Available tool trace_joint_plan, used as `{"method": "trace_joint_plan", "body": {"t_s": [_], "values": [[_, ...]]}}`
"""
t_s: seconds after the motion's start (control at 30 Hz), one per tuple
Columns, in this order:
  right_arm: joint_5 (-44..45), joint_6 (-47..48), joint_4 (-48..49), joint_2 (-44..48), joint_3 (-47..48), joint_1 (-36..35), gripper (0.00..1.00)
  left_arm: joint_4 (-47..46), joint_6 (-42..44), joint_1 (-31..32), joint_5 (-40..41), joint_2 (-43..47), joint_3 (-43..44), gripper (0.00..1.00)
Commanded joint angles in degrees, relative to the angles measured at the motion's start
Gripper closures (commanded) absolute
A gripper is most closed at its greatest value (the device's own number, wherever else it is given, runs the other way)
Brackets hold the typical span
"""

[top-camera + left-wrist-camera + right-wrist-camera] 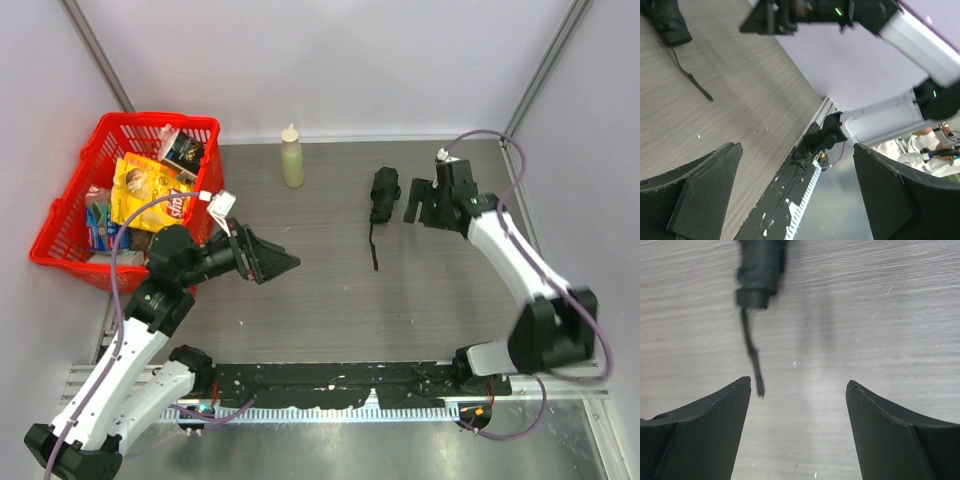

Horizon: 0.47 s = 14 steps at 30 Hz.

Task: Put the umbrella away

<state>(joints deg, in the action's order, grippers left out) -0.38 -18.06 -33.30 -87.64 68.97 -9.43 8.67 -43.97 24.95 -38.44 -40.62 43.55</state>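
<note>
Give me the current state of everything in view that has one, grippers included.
umbrella: folded, lying on the table, strap trailing loose, not held.
left gripper: open, empty.
right gripper: open, empty, close beside the umbrella.
red basket: upright, holding snack packets.
bottle: standing upright, capped.

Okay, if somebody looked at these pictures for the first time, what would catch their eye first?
The bright red basket stuffed with snack packets at the far left stands out first. Next comes the folded black umbrella lying just right of the centre, its strap trailing toward the arms. The right gripper is open just beside it.
</note>
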Motion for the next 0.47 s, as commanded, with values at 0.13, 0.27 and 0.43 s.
{"method": "trace_joint_plan", "body": {"t_s": [0.13,0.27,0.43], "values": [[3.47,-2.06,-2.73,42.49,-13.68,-9.20,0.19,-1.02,1.86,-0.16,7.14,4.22,4.35,0.00],[1.26,-2.59,-4.32,57.97,-12.64,-9.20,0.18,0.47,3.79,-0.08,14.07,8.09,5.93,0.00],[1.26,-0.75,-6.69,64.34,-9.47,-9.20,0.18,2.67,5.56,0.01,22.08,12.49,6.99,0.01]]}}
